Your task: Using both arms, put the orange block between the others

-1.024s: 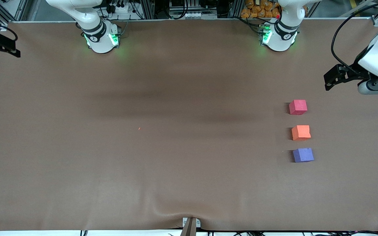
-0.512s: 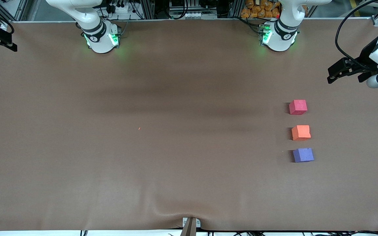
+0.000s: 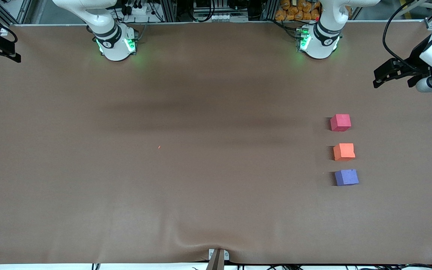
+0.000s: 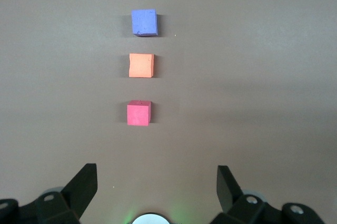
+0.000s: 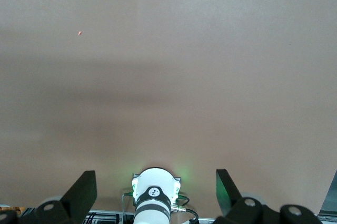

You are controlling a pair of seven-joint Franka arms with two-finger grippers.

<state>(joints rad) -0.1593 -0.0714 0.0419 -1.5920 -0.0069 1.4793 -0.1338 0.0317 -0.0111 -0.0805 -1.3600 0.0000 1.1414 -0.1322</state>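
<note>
The orange block [image 3: 344, 152] rests on the brown table, in a row between the red-pink cube [image 3: 340, 122] and the purple-blue cube [image 3: 346, 177], with a small gap on each side. The purple-blue cube is nearest the front camera. My left gripper [image 3: 392, 77] hangs open and empty in the air over the left arm's end of the table, apart from the cubes. Its wrist view shows the orange block [image 4: 141, 65], the red-pink cube [image 4: 139, 113] and the purple-blue cube [image 4: 144, 22] past the left gripper [image 4: 155, 182]. My right gripper [image 3: 2, 48] is open and empty over the right arm's end.
The brown cloth [image 3: 201, 168] has a wrinkle at its front edge by a small bracket [image 3: 218, 257]. A tiny orange speck [image 3: 159, 147] lies mid-table. The right wrist view looks past the right gripper [image 5: 154, 184] at that arm's green-lit base [image 5: 154, 192].
The left gripper has drawn away from the cubes toward the bases' edge and the table's end. The right gripper shifted slightly. The three cubes have not moved.
</note>
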